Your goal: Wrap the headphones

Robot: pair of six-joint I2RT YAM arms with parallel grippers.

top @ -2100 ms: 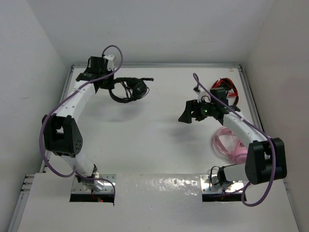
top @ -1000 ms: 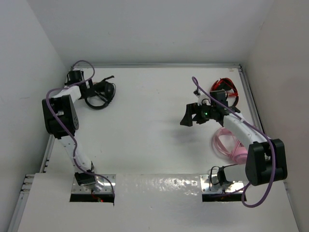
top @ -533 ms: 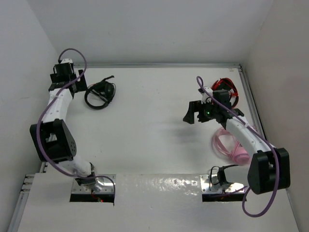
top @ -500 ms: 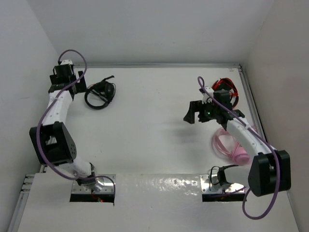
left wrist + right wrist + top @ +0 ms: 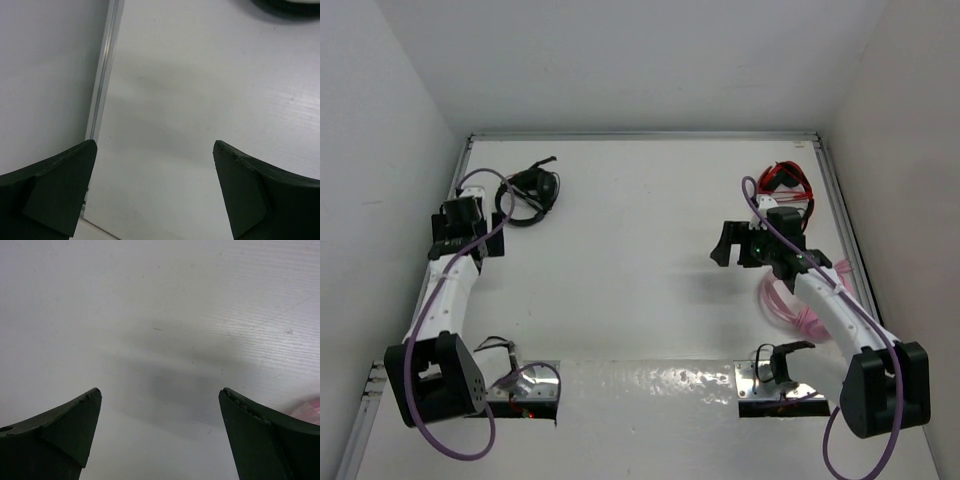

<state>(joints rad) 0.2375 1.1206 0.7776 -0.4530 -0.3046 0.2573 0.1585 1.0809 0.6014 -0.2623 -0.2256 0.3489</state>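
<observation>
The black headphones [image 5: 528,193] lie on the white table at the back left, cable coiled against the earcups and the boom mic pointing toward the back. Only their dark edge [image 5: 287,5] shows at the top of the left wrist view. My left gripper [image 5: 468,232] hovers open a little nearer than them and to their left, close to the left wall, with nothing between its fingers [image 5: 55,180]. My right gripper [image 5: 730,245] is open over bare table at the right of the middle, far from the headphones, and its fingers [image 5: 65,425] are empty too.
A red headset [image 5: 785,178] lies at the back right corner. A pink headset [image 5: 792,305] lies under the right forearm, and its edge [image 5: 307,412] shows in the right wrist view. A metal rail [image 5: 102,75] runs along the left wall.
My left arm has drawn back from the back left corner toward the near side, leaving the headphones lying on the table. My right gripper has shifted slightly nearer and to the right.
</observation>
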